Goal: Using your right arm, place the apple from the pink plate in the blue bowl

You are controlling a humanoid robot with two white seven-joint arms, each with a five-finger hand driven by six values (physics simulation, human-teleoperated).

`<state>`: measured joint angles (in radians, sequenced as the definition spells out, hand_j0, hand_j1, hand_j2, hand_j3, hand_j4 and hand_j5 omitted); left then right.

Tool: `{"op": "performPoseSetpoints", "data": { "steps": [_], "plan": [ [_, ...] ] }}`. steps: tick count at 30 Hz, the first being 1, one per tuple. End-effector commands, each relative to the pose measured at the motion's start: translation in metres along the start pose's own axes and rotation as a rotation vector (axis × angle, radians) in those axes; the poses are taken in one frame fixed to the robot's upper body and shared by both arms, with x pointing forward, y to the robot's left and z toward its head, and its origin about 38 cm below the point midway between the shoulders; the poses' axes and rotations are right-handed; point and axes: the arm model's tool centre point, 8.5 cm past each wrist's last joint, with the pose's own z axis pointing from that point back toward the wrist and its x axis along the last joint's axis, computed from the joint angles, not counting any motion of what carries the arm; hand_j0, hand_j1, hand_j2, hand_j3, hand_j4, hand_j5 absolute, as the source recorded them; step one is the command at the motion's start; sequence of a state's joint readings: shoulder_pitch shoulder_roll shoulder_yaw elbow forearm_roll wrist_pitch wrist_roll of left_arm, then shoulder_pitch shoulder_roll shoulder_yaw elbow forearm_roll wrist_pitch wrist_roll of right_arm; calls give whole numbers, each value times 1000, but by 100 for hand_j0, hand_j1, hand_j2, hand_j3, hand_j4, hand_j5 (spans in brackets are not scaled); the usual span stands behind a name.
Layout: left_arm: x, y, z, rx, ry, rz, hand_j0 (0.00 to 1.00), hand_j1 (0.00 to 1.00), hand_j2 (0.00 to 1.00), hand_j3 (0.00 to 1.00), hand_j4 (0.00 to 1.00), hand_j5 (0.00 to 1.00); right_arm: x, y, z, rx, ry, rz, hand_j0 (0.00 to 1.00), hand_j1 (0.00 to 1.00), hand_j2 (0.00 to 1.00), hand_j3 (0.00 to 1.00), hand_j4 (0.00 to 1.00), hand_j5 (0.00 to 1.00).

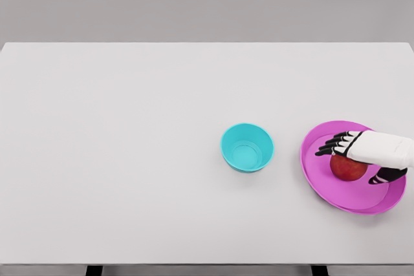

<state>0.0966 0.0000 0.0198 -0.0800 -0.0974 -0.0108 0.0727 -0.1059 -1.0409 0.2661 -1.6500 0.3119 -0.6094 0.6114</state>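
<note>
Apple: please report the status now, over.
Right hand over apple, fingers around it, grip not confirmed. Apple on pink plate. Blue bowl empty, path clear. Left arm out of view.

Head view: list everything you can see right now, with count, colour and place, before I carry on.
table: one, white, fills most of the view
bowl: one, blue, right of the table's middle, left of the plate, nothing in it
plate: one, pink, near the table's right edge
apple: one, red, on the plate, partly hidden under the hand
table legs: two dark stubs at the bottom edge, one left, one right
right hand: one, white with black fingers, comes in from the right edge, over the apple with fingers on either side of it; a firm grasp cannot be told
left arm: not in view
</note>
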Motion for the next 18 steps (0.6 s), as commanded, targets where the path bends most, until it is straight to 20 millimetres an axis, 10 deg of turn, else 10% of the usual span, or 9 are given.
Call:
{"op": "performPoseSetpoints", "data": {
  "steps": [1,4,11,18],
  "plan": [
    [0,0,0,1,0,1,100,100,100,100,100,100,0,1,-1,2,-1,1,100,100,100,100,100,100],
    [0,0,0,-1,0,1,100,100,100,100,100,100,0,1,-1,2,-1,1,98,98,98,98,98,98],
    [0,0,0,-1,0,-1,100,100,100,100,100,100,1,2,-2,6,-6,0,57,57,57,57,57,57],
    [0,0,0,-1,0,-1,100,100,100,100,100,100,2,-5,-2,-6,-8,14,52,52,52,52,52,52]
  ]
}}
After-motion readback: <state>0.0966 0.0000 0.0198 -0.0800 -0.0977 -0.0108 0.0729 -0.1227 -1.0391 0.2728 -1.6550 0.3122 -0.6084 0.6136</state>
